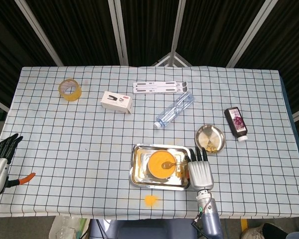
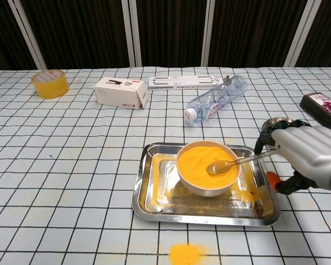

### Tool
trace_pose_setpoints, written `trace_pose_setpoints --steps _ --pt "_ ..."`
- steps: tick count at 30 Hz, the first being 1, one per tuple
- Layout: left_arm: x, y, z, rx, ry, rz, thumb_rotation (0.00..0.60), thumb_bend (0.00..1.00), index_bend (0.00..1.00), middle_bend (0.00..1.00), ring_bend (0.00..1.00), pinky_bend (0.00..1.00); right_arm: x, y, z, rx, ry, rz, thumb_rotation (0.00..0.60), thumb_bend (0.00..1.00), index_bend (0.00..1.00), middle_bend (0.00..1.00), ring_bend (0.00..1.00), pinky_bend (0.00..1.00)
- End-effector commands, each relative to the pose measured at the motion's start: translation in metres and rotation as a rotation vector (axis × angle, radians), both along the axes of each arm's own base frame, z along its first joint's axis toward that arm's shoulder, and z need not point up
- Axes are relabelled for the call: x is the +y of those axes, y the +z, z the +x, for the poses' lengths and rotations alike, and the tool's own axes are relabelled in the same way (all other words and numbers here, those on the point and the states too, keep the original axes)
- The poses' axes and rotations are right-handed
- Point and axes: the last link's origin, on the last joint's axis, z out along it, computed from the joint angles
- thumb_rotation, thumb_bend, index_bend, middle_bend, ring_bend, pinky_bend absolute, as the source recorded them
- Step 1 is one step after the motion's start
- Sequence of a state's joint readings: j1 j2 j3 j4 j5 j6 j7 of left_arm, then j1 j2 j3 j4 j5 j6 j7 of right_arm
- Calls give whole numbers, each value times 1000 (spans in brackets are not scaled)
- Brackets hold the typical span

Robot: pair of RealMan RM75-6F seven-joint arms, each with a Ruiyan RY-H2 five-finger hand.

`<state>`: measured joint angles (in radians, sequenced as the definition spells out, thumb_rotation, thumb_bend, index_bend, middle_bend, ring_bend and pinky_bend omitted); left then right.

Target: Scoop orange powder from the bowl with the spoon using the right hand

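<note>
The checked surface filled most of the head view, and the metal tray sat low and just right of centre on it. Inside the tray stood the bowl, heaped with orange powder. My right hand was at the tray's right edge, fingers curled round the end of the spoon handle. The spoon's long axis ran nearly level across the chest view, sloping slightly down toward the left; its scoop end pointed left and rested on the powder in the right half of the bowl, while the handle crossed the bowl's rim toward my hand.

The chest view showed the spoon's scoop lying on the powder. The head view showed the spoon smaller and my right hand from behind, but it alone showed my left hand at the far left edge, fingers spread and holding nothing, and the whole of a small metal dish just above my right hand. A spill of powder lay on the surface below the tray in both views.
</note>
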<state>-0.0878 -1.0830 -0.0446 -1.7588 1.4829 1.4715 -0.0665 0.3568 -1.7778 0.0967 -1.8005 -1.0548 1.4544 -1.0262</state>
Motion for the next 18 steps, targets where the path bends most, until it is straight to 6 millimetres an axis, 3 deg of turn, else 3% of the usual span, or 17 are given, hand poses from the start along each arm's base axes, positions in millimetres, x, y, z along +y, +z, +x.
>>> trace_pose_setpoints --steps 1,18 --pt "0 0 0 0 0 0 600 0 0 0 0 0 2 1 -1 4 -1 4 600 533 335 145 0 0" --pt "0 0 0 -5 3 -2 600 0 0 0 0 0 14 6 -6 15 -8 14 600 534 339 145 0 0"
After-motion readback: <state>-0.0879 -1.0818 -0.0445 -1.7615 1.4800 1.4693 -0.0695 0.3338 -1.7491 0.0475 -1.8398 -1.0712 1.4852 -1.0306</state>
